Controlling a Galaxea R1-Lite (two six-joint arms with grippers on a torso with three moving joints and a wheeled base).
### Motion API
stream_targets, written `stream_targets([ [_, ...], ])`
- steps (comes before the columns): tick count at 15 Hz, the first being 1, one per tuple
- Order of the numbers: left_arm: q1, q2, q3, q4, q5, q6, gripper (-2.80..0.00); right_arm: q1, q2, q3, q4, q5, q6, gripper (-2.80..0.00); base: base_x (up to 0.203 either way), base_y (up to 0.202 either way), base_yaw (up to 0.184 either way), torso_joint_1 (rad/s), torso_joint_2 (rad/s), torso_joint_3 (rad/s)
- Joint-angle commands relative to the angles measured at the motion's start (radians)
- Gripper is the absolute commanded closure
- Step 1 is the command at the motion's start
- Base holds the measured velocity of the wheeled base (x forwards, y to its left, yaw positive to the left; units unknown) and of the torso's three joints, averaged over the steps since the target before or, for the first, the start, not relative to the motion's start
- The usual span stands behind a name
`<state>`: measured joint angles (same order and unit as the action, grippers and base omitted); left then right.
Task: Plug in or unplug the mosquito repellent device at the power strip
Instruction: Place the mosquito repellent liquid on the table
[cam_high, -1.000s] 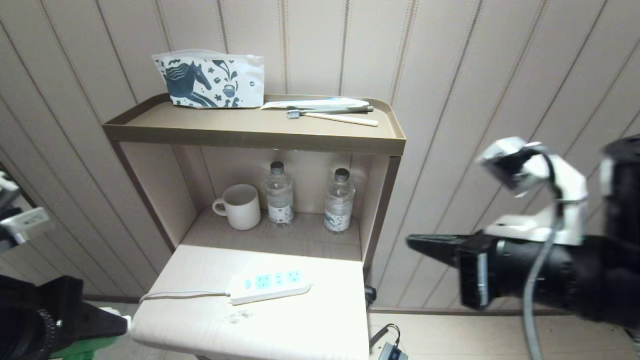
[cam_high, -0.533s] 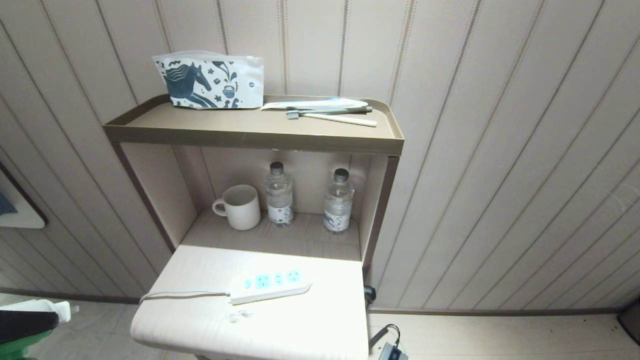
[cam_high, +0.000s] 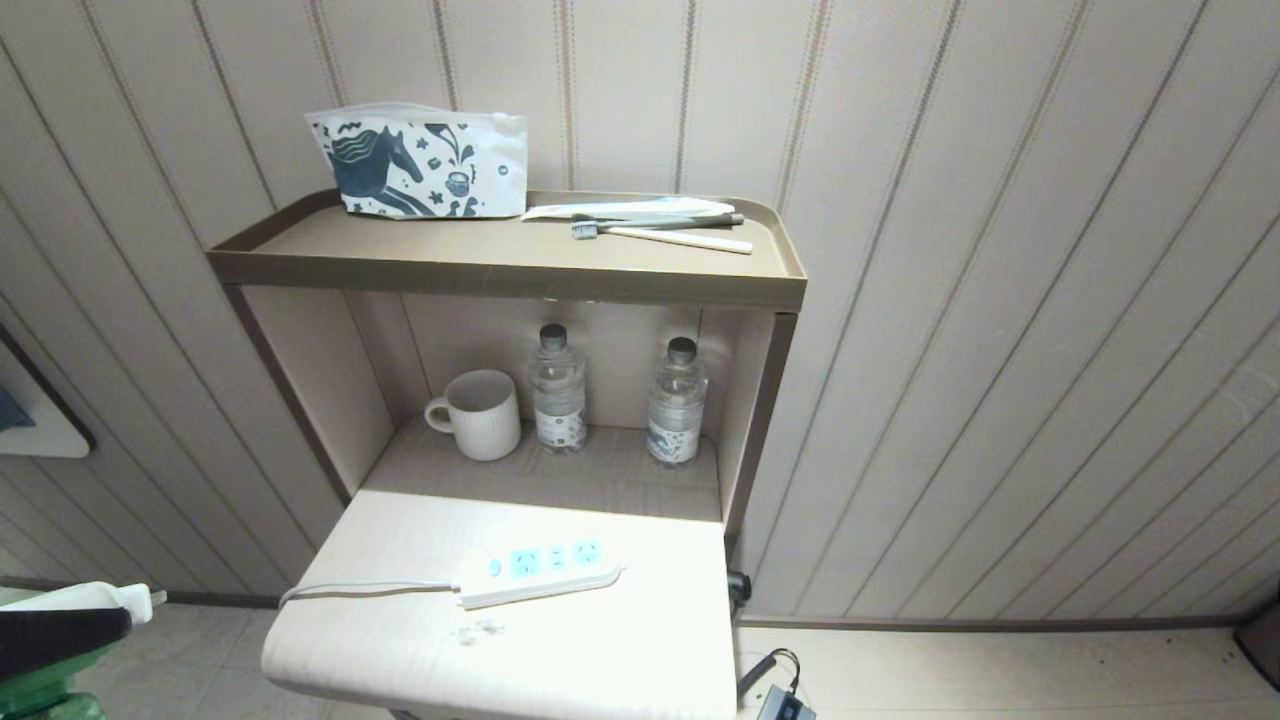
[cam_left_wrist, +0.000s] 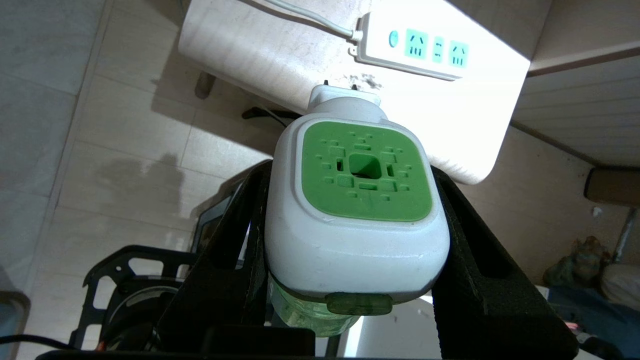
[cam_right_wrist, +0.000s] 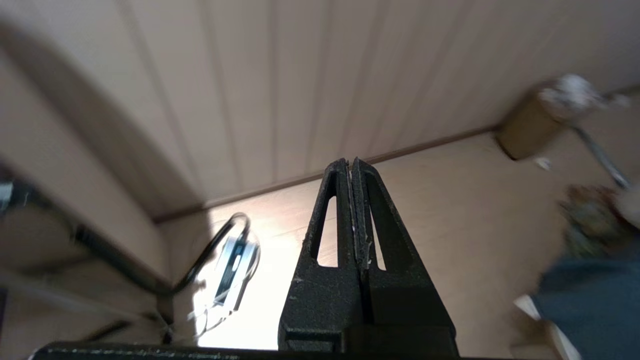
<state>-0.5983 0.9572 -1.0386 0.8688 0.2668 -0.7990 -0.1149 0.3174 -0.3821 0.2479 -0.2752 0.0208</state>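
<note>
Gone from head view: right pincer, pressed shut, seemingly lowered.

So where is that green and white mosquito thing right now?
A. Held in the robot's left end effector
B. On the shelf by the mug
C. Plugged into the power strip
A: the left end effector clamps the mosquito repellent device, while the power strip lies with all sockets empty.
</note>
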Motion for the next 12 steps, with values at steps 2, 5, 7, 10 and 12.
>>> stream_targets([
  [2, 0.000, 0.020, 0.042, -0.038, 0.002, 0.005, 0.00, 0.018, 0.025, 0.203, -0.246, 0.172, -0.052, 0.00, 0.000, 0.000, 0.000, 0.000, 0.00, 0.000],
  [5, 0.000, 0.013, 0.066, -0.065, 0.003, 0.028, 0.00, 0.026, -0.032, 0.290, -0.302, 0.252, -0.075, 0.00, 0.000, 0.000, 0.000, 0.000, 0.00, 0.000],
  [7, 0.000, -0.005, 0.098, -0.110, 0.003, 0.084, 0.00, 0.027, -0.037, 0.380, -0.387, 0.277, -0.068, 0.00, 0.000, 0.000, 0.000, 0.000, 0.00, 0.000],
  [10, 0.000, -0.005, 0.164, -0.226, 0.004, 0.156, 0.00, 0.038, -0.038, 0.378, -0.310, 0.319, -0.062, 0.00, 0.000, 0.000, 0.000, 0.000, 0.00, 0.000],
  [12, 0.000, 0.008, 0.226, -0.317, 0.006, 0.181, 0.00, 0.151, -0.056, 0.377, -0.288, 0.311, -0.057, 0.00, 0.000, 0.000, 0.000, 0.000, 0.00, 0.000],
])
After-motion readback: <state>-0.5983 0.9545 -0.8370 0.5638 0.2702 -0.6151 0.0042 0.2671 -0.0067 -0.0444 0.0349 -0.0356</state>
